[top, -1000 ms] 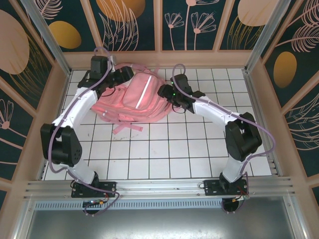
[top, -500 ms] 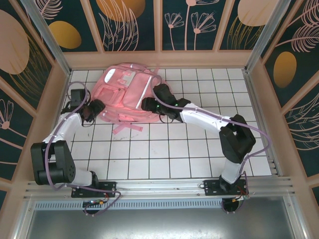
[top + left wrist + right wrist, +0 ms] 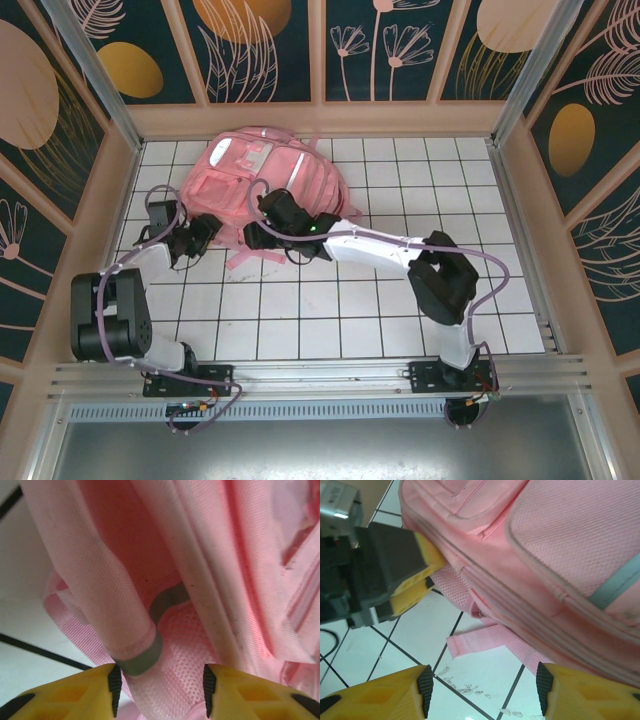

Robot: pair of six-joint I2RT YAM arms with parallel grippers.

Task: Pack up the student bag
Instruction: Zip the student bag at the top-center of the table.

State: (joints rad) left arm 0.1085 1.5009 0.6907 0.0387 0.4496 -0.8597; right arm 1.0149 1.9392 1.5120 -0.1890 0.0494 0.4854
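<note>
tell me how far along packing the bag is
Early. Done: little; the student bag lies flat on the table, nothing visibly packed. In hand: the left gripper has the bag's edge fabric between its fingers, grip not certain; the right gripper hangs open over a loose strap. Left: opening it and all the packing, probably.

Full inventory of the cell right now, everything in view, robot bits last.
student bag: one, pink with pale grey strips, far left-centre of the table
strap end: one, pink, flat on the tiles at the bag's near edge
table: one, white tiles with dark grid
wall panels: several, dark floral print, around the table
rail: one, silver, near edge
left gripper: one, yellow and black, bag fabric between its fingers
right gripper: one, yellow and black, open above the strap end
</note>
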